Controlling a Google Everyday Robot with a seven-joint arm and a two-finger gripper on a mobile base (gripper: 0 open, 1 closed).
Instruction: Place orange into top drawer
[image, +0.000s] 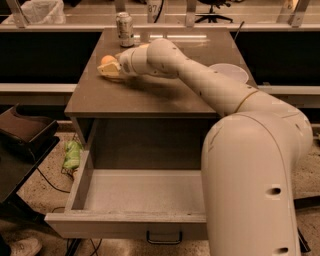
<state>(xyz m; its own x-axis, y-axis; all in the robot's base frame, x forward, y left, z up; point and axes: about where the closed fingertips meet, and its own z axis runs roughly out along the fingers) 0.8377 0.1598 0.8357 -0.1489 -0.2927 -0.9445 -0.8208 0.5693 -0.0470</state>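
**Operator:** Where is the tool right now?

**Observer:** Your tool (112, 70) is over the far left part of the table (150, 97). It sits at the end of the arm (210, 87), which reaches across from the near right. It is right against the orange (106, 60).

**Operator:** Is it spread, or pinching the fruit?

**Observer:** I cannot tell. Its tip merges with a pale yellow shape just beside the orange.

**Operator:** And the orange itself?

**Observer:** You'll find it on the table, close to the left edge. It is nearer to you than the soda can (124, 22), which stands upright at the far edge. The white bowl (228, 72) is well apart from it, on the right, partly behind the arm.

**Operator:** The drawer?

**Observer:** Your top drawer (125, 220) is pulled out below the table. Its flat grey bottom shows, and the dark handle (164, 240) is on its near front.
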